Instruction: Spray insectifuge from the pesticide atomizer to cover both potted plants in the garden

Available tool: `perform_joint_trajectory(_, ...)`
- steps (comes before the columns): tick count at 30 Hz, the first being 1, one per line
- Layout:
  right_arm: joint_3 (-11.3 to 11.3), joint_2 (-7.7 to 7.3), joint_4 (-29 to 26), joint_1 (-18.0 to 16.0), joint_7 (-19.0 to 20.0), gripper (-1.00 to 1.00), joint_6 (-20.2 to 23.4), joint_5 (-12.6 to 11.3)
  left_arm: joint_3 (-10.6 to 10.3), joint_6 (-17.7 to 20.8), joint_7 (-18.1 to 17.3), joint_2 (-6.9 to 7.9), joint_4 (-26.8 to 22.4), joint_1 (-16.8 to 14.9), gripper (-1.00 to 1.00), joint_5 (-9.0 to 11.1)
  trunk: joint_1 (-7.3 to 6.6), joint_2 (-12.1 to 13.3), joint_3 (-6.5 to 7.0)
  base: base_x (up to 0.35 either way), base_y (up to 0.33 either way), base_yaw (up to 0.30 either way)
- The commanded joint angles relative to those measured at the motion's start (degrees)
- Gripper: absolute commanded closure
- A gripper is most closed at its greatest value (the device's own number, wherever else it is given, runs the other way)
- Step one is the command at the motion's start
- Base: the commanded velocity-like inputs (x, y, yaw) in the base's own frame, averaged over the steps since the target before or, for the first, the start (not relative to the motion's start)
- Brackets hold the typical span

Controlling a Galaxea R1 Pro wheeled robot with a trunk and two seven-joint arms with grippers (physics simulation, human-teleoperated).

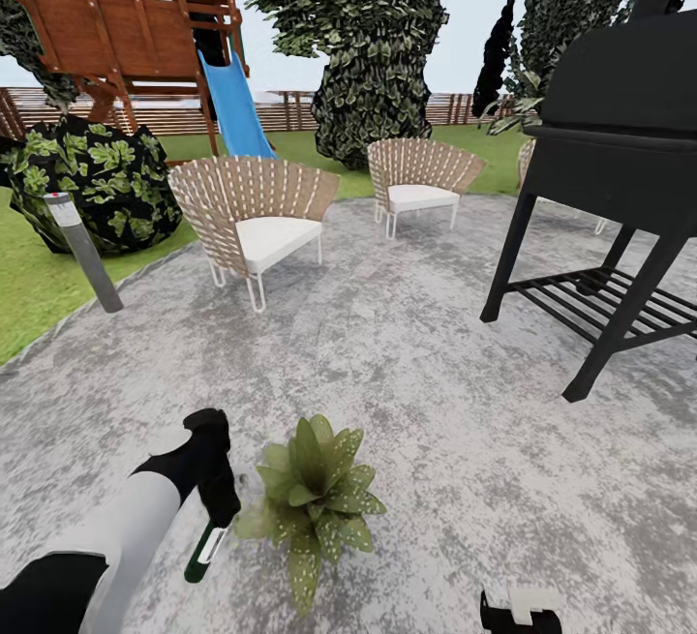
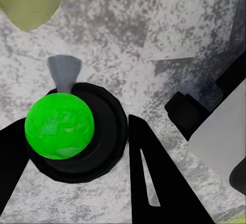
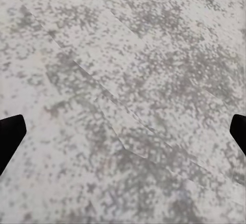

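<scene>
The left claw (image 1: 215, 503) is clamped on the small slim dark green pesticide atomizer (image 1: 204, 554), which hangs below it just above the round grey mottled stone patio (image 1: 416, 382), with its white label band showing; no writing on it can be read. In the left wrist view the bottle's bright green end (image 2: 59, 125) sits between the black fingers (image 2: 154, 178), seated in a black ring. The bottle hangs just beside the low rosette of broad speckled green leaves, one potted plant (image 1: 315, 498), which stands on the patio. The right claw (image 1: 518, 615) is low at the edge of the head view; in its wrist view its black fingertips (image 3: 10, 137) stand wide apart over bare stone, holding nothing. Beyond are three woven slatted chairs with white cushions (image 1: 257, 218), a black grill on legs (image 1: 620, 179), a grey post lamp (image 1: 82, 252), and a wooden play tower with a blue slide (image 1: 232, 106).
</scene>
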Motion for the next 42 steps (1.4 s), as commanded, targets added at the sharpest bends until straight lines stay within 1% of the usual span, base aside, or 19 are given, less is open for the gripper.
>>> perform_joint_trajectory(1, -0.4, 0.02, 0.1, 0.0, -0.2, -1.00, -0.2, 0.6, -0.5, 0.7, -1.6, 0.03, -0.1, -1.9, 1.00, -0.4, -0.01, 0.0, -0.06, 0.000, 0.000, 0.000)
perform_joint_trajectory(3, -0.4, 0.02, 0.1, 0.0, -0.2, -1.00, -0.2, 0.6, -0.7, 0.6, -4.3, -0.28, -0.2, -4.8, 1.00, -0.8, -0.01, 0.0, -0.06, 0.000, 0.000, 0.000)
perform_joint_trajectory(4, -0.4, 0.02, 0.1, 0.0, -0.2, -1.00, -0.2, 0.6, -0.7, 0.7, -4.9, -0.40, -0.2, -5.8, 1.00, -0.8, -0.01, 0.0, -0.06, 0.000, 0.000, 0.000)
perform_joint_trajectory(6, -0.4, 0.02, 0.1, 0.0, -0.2, -1.00, -0.2, 0.6, -0.8, 0.7, -5.3, -0.39, -0.2, -6.6, 1.00, -0.9, -0.01, 0.0, -0.06, 0.000, 0.000, 0.000)
perform_joint_trajectory(13, -0.4, 0.02, 0.2, -0.1, -0.2, -1.00, -0.2, 0.6, -0.9, 0.6, -5.3, -0.42, 0.2, -5.8, 1.00, -1.5, -0.01, 0.0, -0.06, 0.023, 0.030, -0.005)
perform_joint_trajectory(16, -0.4, 0.02, 0.1, 0.0, -0.2, -1.00, -0.2, 0.6, -0.8, 0.6, -5.3, -1.21, 0.4, -5.8, 1.00, -1.6, -0.01, 0.0, -0.06, 0.080, 0.237, -0.191)
perform_joint_trajectory(20, -0.4, 0.02, 0.2, 0.0, -0.2, -1.00, -0.2, 0.6, -0.8, 0.5, -5.3, -1.30, 0.6, -5.7, 1.00, -1.6, -0.01, 0.0, -0.06, 0.008, 0.130, -0.249)
perform_joint_trajectory(23, -0.4, 0.01, 0.2, 0.0, -0.2, -1.00, -0.2, 0.6, -0.8, 0.5, -5.0, -1.35, 0.7, -5.6, 1.00, -1.5, -0.01, 0.0, -0.06, 0.000, 0.008, -0.036)
perform_joint_trajectory(24, -0.4, 0.02, 0.2, -0.1, -0.2, -1.00, -0.2, 0.6, -0.8, 0.4, -4.9, -1.34, 0.7, -5.3, 1.00, -1.5, -0.01, 0.0, -0.06, 0.000, 0.002, -0.010)
perform_joint_trajectory(26, -0.4, 0.00, 0.1, -0.1, -0.2, -1.00, -0.2, 0.6, -0.9, 0.1, -4.7, -1.32, 0.4, -2.5, 1.00, -1.6, -0.01, 0.0, -0.06, 0.000, 0.001, -0.003)
perform_joint_trajectory(27, -0.4, -0.01, 0.1, 0.0, -0.2, -1.00, -0.2, 0.6, -0.9, 0.2, -4.7, -1.33, 0.3, -2.1, 1.00, -1.6, -0.01, 0.0, -0.06, 0.000, 0.000, 0.000)
perform_joint_trajectory(28, -0.4, -0.01, 0.2, 0.0, -0.2, -1.00, -0.2, 0.6, -0.9, 0.2, -4.7, -1.56, 0.1, -1.9, 1.00, -1.6, -0.01, 0.0, -0.06, 0.000, 0.000, 0.000)
perform_joint_trajectory(29, -0.4, -0.04, 0.1, 0.0, -0.2, -1.00, -0.2, 0.6, -1.1, 0.3, -4.7, -2.47, -0.1, -1.8, 1.00, -1.6, -0.01, 0.0, -0.06, 0.000, 0.000, 0.000)
perform_joint_trajectory(32, -0.4, -0.03, 0.1, 0.0, -0.2, -1.00, -0.2, 0.6, -2.7, 0.5, -4.7, -6.04, -0.2, -2.1, 1.00, -1.8, -0.01, 0.0, -0.06, 0.000, 0.000, 0.000)
perform_joint_trajectory(33, -0.4, 0.00, 0.1, 0.0, -0.2, -1.00, -0.2, 0.6, -3.0, 0.6, -4.7, -6.40, -0.2, -2.2, 1.00, -1.8, -0.01, 0.0, -0.06, 0.000, 0.000, 0.000)
perform_joint_trajectory(35, -0.4, -0.02, 0.1, 0.0, -0.2, -1.00, -0.2, 0.6, -3.2, 0.6, -4.7, -6.28, -0.2, -2.3, 1.00, -1.8, -0.01, 0.0, -0.06, 0.000, 0.000, 0.000)
perform_joint_trajectory(40, -0.4, 0.00, 0.2, 0.0, -0.2, -1.00, -0.2, 0.6, -3.3, 0.1, -4.7, -2.38, 0.2, -1.8, 1.00, -1.8, -0.01, 0.0, -0.06, 0.000, 0.000, 0.000)
perform_joint_trajectory(41, -0.4, 0.01, 0.2, 0.0, -0.2, -1.00, -0.2, 0.6, -3.4, 0.0, -4.7, -1.93, 0.5, -1.7, 1.00, -1.7, -0.01, 0.0, -0.06, 0.000, 0.000, 0.000)
perform_joint_trajectory(42, -0.4, -0.01, 0.2, 0.0, -0.2, -1.00, -0.2, 0.6, -3.3, 0.1, -4.7, -2.05, 0.3, -1.7, 1.00, -1.7, -0.01, 0.0, -0.06, 0.000, 0.000, 0.000)
